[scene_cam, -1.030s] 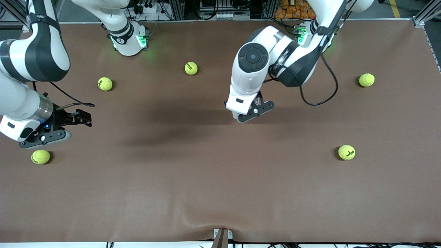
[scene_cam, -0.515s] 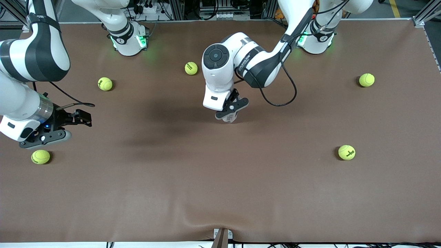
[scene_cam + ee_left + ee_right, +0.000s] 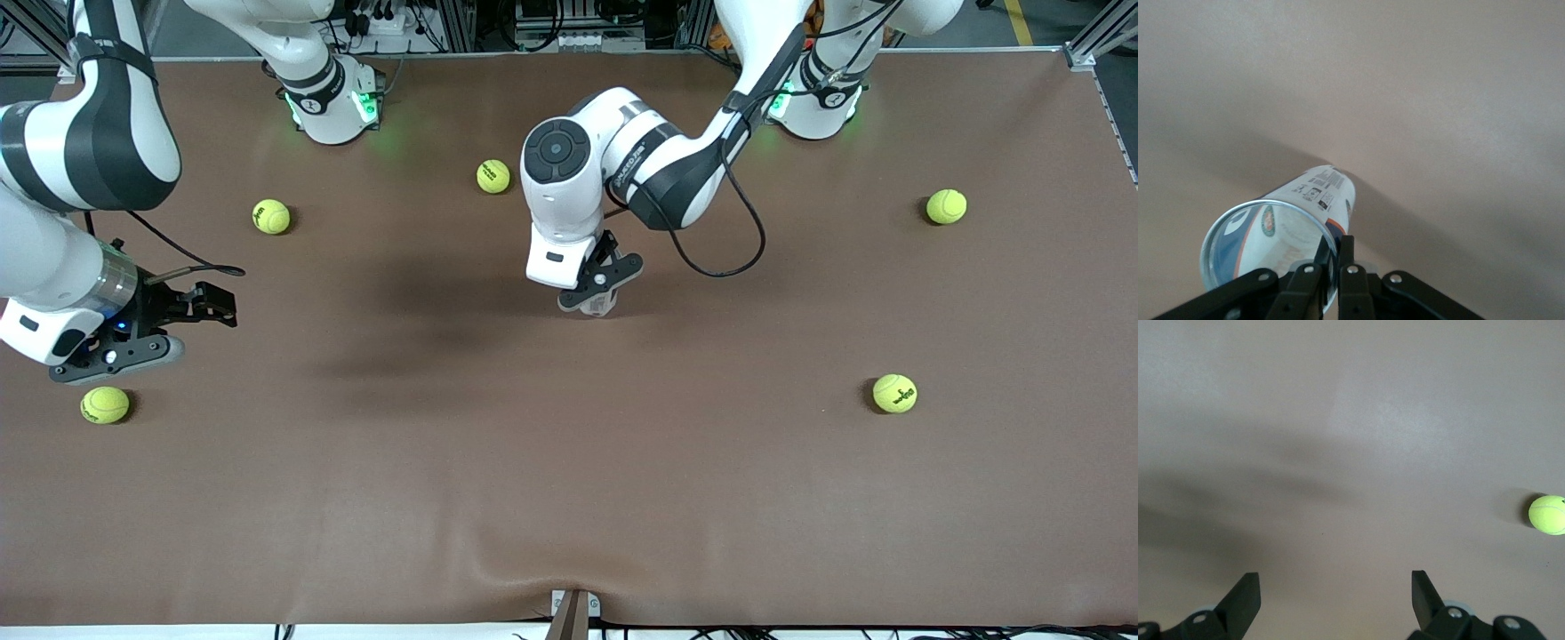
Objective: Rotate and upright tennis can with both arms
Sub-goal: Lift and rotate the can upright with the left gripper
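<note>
Tennis can (image 3: 1281, 230) stands near the middle of the brown table (image 3: 569, 498), pinched at its clear rim by the left gripper (image 3: 1333, 257), whose fingers are closed on the rim wall from above. Holding the rim likely steadies the can upright while its base settles on the surface. The can stands directly beneath that gripper. The right gripper (image 3: 1336, 600) waits wide open and empty over the right arm's end of the table, near a yellow ball (image 3: 105, 404).
</note>
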